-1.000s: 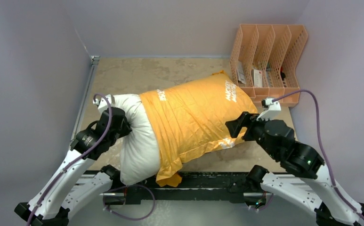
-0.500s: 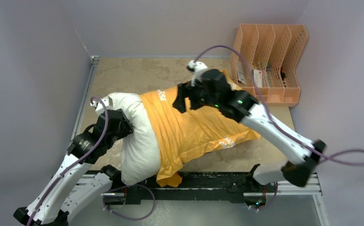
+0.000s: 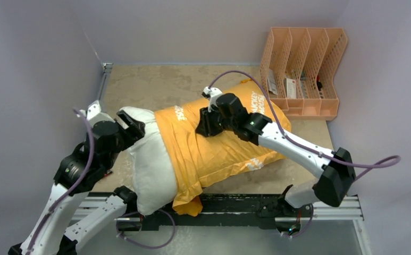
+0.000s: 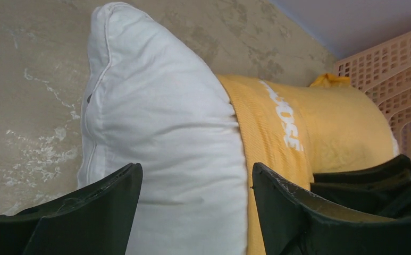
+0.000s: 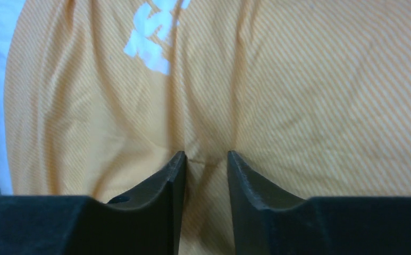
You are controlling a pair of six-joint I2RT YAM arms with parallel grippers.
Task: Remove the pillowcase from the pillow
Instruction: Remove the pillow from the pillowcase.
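**Pillowcase partly off, the greater part left to pull**

Our right tool [image 5: 203, 159] is narrowed to a slit, with its tips still closing over the pillowcase [image 5: 309, 79], on the top face not far from the white lettering [image 5: 152, 37]. Our left tool [image 4: 196, 169] stands wide, one finger on either side of the bare white end of the pillow [image 4: 155, 133]. We cannot tell whether it presses the pillow.

From above, the pillow lies slantwise across the counter [image 3: 155, 85]. Its left end is uncovered, and the case sheathes the rest out to the far right corner.

We judge the lesser part done, since the hem has cleared only one end. What remains is to draw the case off rightward, with the white end held back, until the two part
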